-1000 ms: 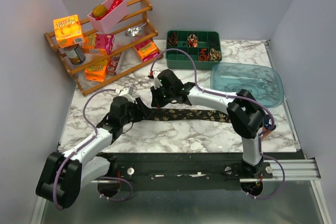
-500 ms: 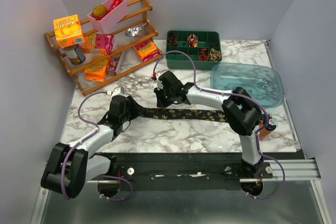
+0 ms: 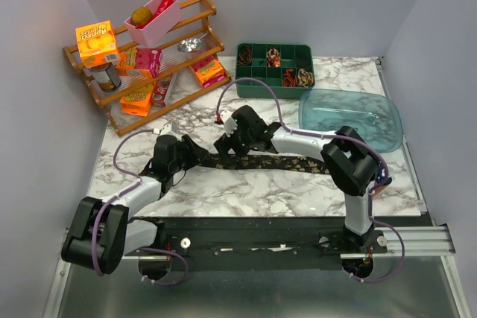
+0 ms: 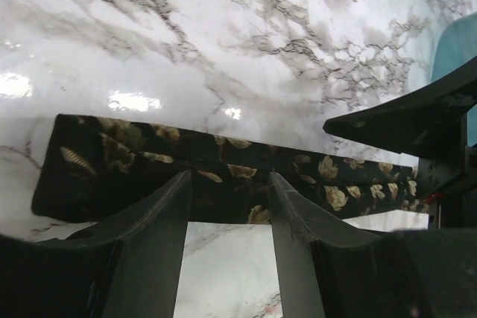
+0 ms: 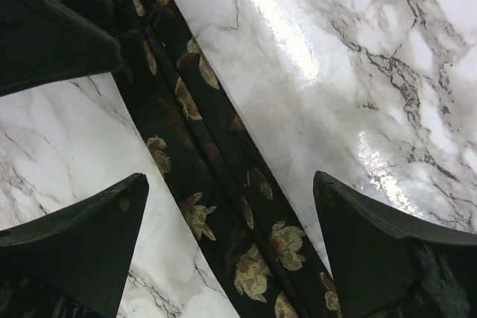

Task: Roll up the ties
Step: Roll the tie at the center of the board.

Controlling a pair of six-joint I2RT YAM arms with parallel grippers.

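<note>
From above, cannot see the left end of the tie [image 3: 276,163]: covered by the left gripper [image 3: 188,153]. Further right, another stretch lost under the right gripper [image 3: 227,145]; the far right end vanishes behind that arm's elbow. In the left wrist view, cut off at the right by dark gripper parts. In the right wrist view, runs out of frame at top and bottom.

Lies flat and unrolled across the middle of the marble table [image 3: 246,191], stretched left to right between the two arms. Dark brown-black cloth with tan-gold leaf or flower figures, and a squared-off left end.

Left fingers [image 4: 149,243] apart at the near edge of that end, not clamped on it; cannot tell whether touching the cloth. Right fingers [image 5: 82,229] spread wide, one on either side of the tie, nothing pinched.

Far left: wooden rack [image 3: 186,87] with an orange box [image 3: 97,42] and a pink bin [image 3: 155,18]. Far centre: green tray [image 3: 257,88], small coiled ties [image 3: 287,76] in some compartments. Right of it: teal tub [image 3: 350,117]. Purple cables [image 3: 257,83] looping over both arms.
</note>
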